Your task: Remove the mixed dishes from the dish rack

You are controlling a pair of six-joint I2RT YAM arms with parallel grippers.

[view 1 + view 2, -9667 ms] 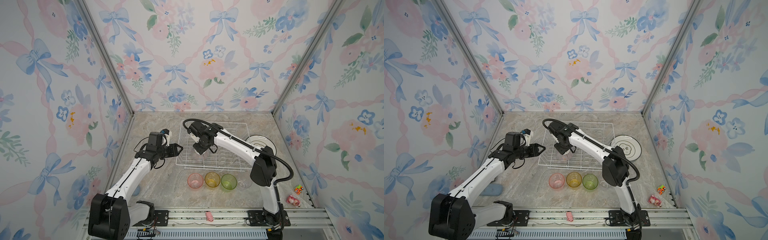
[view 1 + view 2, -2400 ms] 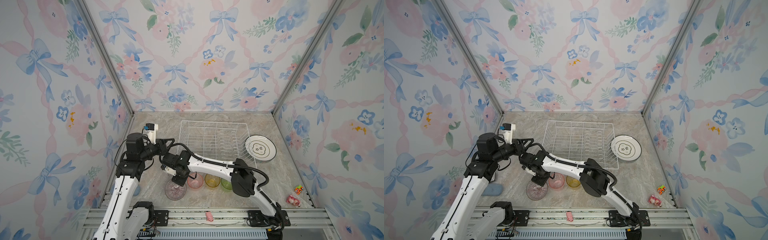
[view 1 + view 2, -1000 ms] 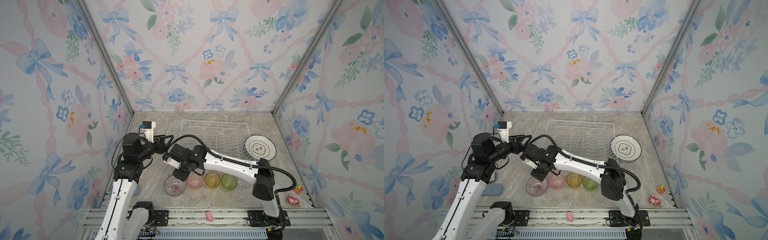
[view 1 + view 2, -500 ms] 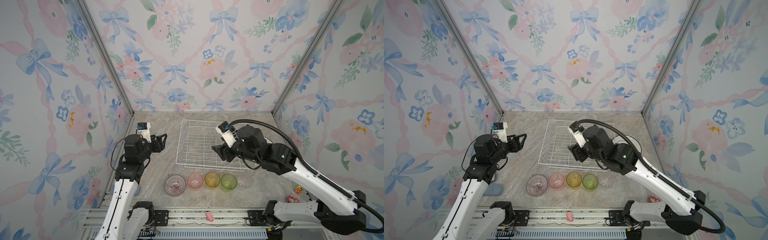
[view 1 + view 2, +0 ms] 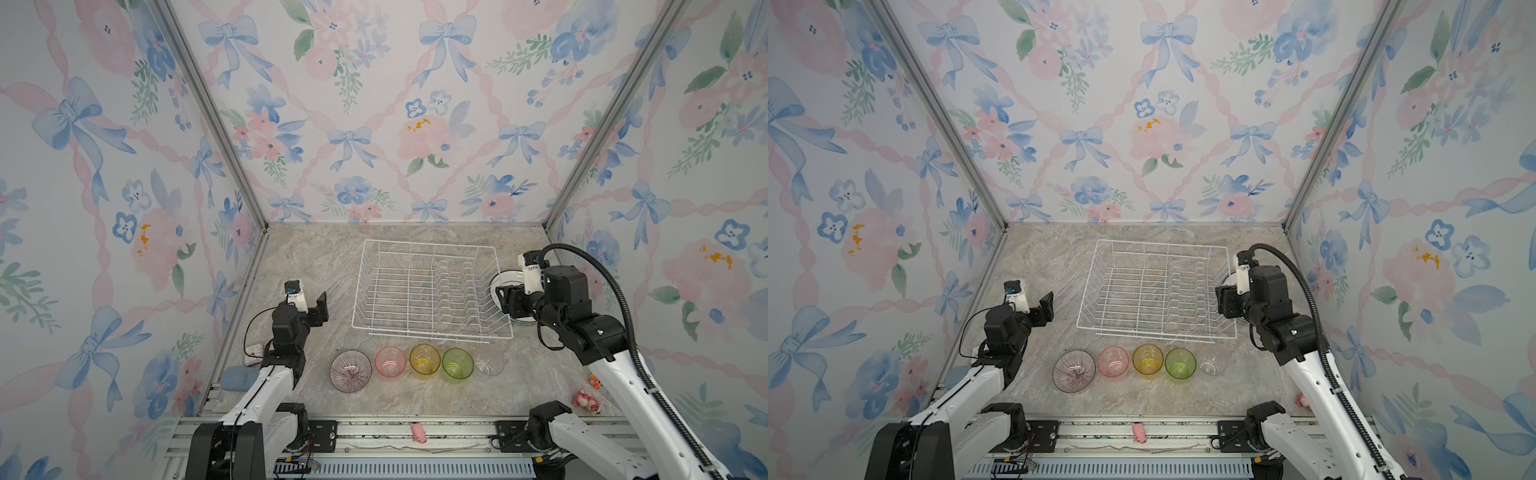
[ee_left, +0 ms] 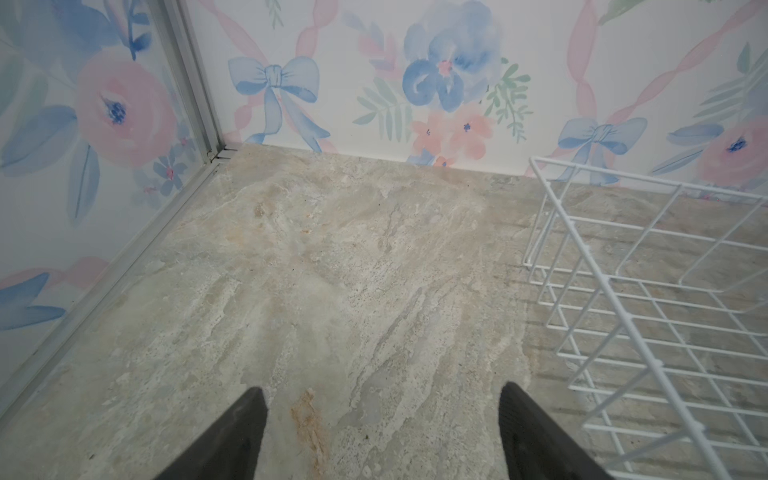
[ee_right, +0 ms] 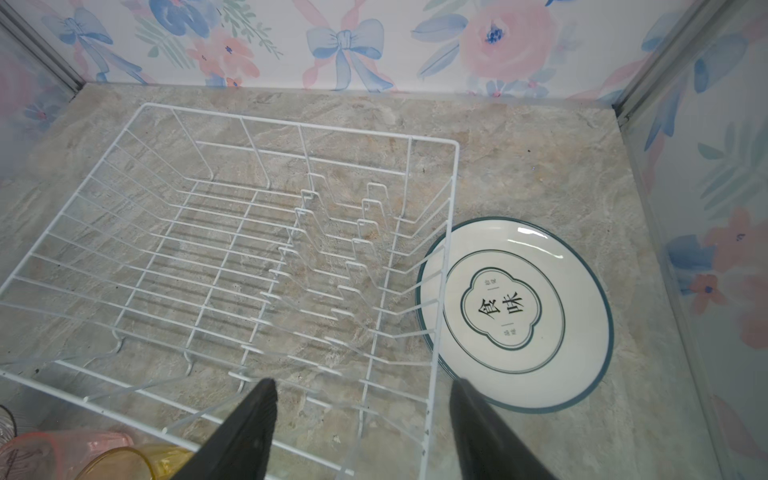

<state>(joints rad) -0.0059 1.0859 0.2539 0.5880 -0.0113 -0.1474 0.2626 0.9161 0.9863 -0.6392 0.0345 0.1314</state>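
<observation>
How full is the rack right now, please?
Empty: only bare wires and prongs show inside the rack. The bowl and tumblers stand in a row in front of it; the plates lie beside it.

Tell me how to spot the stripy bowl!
Find the white wire dish rack in the middle of the stone table. Just in front of it stands a row of five dishes. The bowl is at the left end, beside the pink tumbler: it is the widest, with thin purple-pink stripes fanning from its centre.
</observation>
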